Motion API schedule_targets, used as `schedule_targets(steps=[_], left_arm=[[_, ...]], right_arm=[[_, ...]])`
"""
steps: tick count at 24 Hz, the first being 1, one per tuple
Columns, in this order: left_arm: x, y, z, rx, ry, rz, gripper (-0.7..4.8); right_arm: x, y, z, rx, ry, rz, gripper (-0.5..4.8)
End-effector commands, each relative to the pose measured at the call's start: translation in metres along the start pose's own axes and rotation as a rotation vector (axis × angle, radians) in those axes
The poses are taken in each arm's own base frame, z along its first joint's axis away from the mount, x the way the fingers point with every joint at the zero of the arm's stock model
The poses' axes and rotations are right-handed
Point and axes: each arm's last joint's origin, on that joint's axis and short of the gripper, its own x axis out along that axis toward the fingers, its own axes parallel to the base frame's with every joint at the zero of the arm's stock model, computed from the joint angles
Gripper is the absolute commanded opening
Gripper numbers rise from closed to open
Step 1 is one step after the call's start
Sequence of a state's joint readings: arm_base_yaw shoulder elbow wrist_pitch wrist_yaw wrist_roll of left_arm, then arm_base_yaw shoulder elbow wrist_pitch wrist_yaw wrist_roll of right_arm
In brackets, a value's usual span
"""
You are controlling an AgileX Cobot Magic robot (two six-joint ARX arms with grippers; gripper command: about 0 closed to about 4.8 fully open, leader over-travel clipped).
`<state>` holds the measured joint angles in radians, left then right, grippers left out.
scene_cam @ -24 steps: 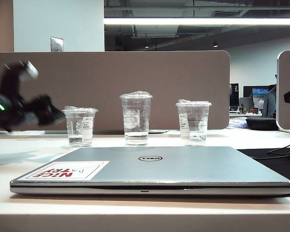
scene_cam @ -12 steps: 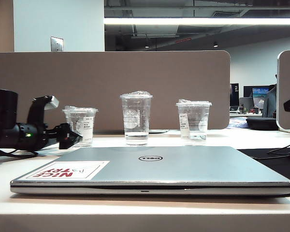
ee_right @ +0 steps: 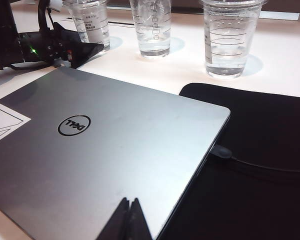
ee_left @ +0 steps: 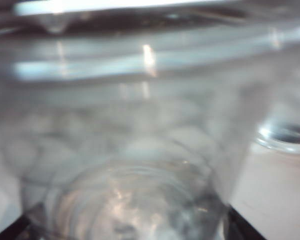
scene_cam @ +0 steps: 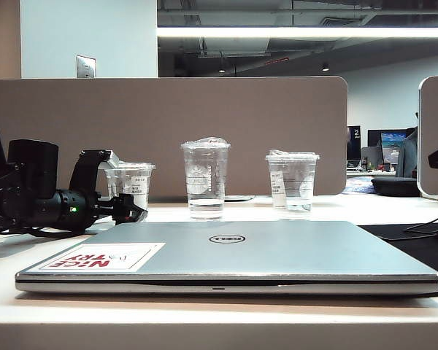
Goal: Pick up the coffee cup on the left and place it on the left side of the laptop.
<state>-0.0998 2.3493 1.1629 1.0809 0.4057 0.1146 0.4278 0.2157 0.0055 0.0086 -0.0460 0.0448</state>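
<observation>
Both grippers visible: left gripper (scene_cam: 131,211) spread wide at coffee cup (scene_cam: 133,184) beside laptop (scene_cam: 226,251); right gripper (ee_right: 130,220) pinched closed above laptop.

Office, desk partition (scene_cam: 168,131), distant monitors (scene_cam: 393,138)

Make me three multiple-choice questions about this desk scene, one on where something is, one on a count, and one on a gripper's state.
1. Where is the left gripper?
A. at the coffee cup
B. over the laptop's logo
C. by the right-hand cup

2. How many clear cups stand behind the laptop?
A. two
B. three
C. four

3. How is the right gripper?
A. open
B. holding a cup
C. shut

Answers: 1 A, its fingers reach the leftmost cup's base. 2 B, counting the taller cup in the middle. 3 C, its fingers meet with nothing between, over the laptop's edge.
</observation>
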Motion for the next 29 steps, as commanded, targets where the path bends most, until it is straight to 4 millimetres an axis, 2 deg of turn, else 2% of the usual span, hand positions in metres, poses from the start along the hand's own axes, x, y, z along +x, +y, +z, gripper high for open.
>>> schedule_targets(steps=[1,7,13,14,16,19,24,29], left_arm=[[0.004,0.003,-0.003,-0.007,0.022,0.038,4.79],[0.024,0.012,0.009,-0.066,0.011,0.035,4.79],[0.025,0.012,0.01,-0.066,0.009,0.014,4.79],[0.025,0.012,0.011,-0.066,0.008,0.015,4.65],[0.024,0.013,0.011,-0.063,0.002,0.017,3.93],[0.024,0.013,0.012,-0.06,-0.007,0.018,3.38],[0.023,0.013,0.016,-0.05,-0.034,-0.034,3.37],[0.013,0.024,0.047,-0.021,-0.095,-0.034,3.37]], right_arm=[[0.0,0.0,0.0,-0.001,-0.014,0.001,-0.05],[0.0,0.0,0.0,-0.001,-0.014,0.001,-0.05],[0.0,0.0,0.0,-0.001,-0.014,0.001,-0.05],[0.0,0.0,0.0,-0.001,-0.014,0.001,-0.05],[0.0,0.0,0.0,-0.001,-0.014,0.001,-0.05],[0.0,0.0,0.0,-0.001,-0.014,0.001,-0.05],[0.0,0.0,0.0,-0.001,-0.014,0.001,-0.05],[0.0,0.0,0.0,-0.001,-0.015,0.002,-0.05]])
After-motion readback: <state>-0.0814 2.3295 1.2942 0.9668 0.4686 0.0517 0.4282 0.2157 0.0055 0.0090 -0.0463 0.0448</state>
